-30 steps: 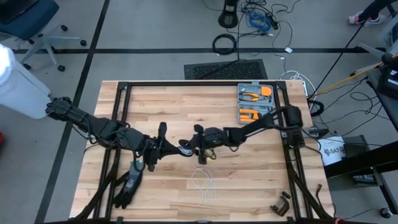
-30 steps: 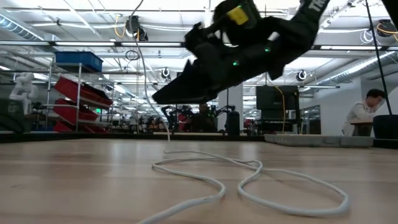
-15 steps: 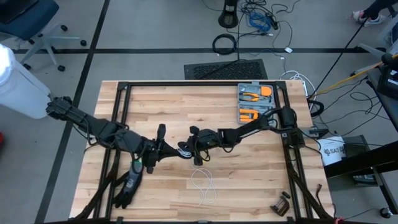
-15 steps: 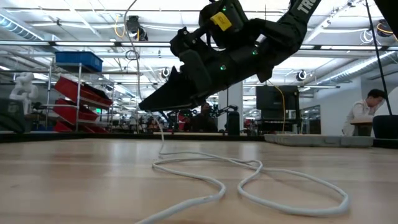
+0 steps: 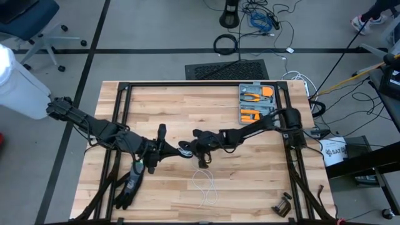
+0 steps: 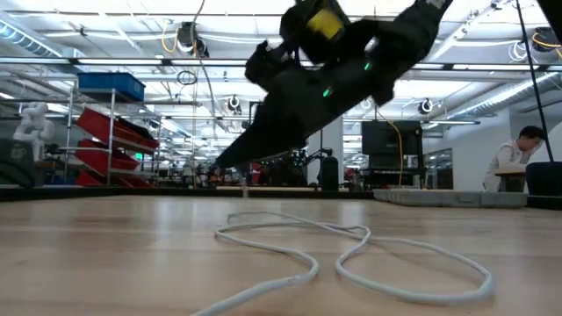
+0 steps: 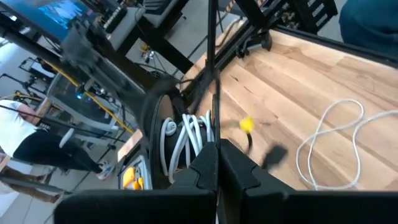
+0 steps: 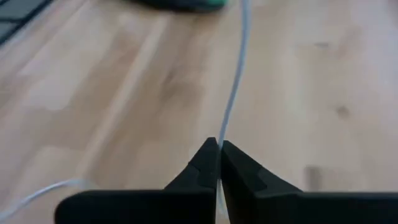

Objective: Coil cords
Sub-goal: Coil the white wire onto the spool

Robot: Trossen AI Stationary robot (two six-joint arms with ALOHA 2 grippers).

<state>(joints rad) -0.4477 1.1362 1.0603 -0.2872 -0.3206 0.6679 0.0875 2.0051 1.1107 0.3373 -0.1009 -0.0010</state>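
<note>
Cord [image 8: 233,93] pinched by right gripper [image 8: 217,149]; left gripper [image 7: 214,152] fingers pressed together holding the wound turns.
Pulling too hard could drag those turns loose near the counter [image 5: 250,181] middle.

Cord [image 5: 205,187]: white, plain, loose loops on table; wound part [image 7: 185,138] also white. Table [image 5: 250,181]: light wood planks, pale tan with darker grain streaks; black frame rails [image 5: 200,84] round edge. Both arms: black. Left gripper [image 7: 216,163]: black. Right gripper [image 8: 218,155]: black; yellow patch and green lights on arm in low view. Tool case [image 5: 256,103]: grey, orange-handled tools inside. Glove [image 5: 128,187]: black. Floor mat [image 5: 226,69]: dark grey. Cable ring [image 5: 225,44] on floor: black. Wire tangle [image 5: 261,19]: blue and black. Storage bins [image 6: 110,127]: red, blue above.
</note>
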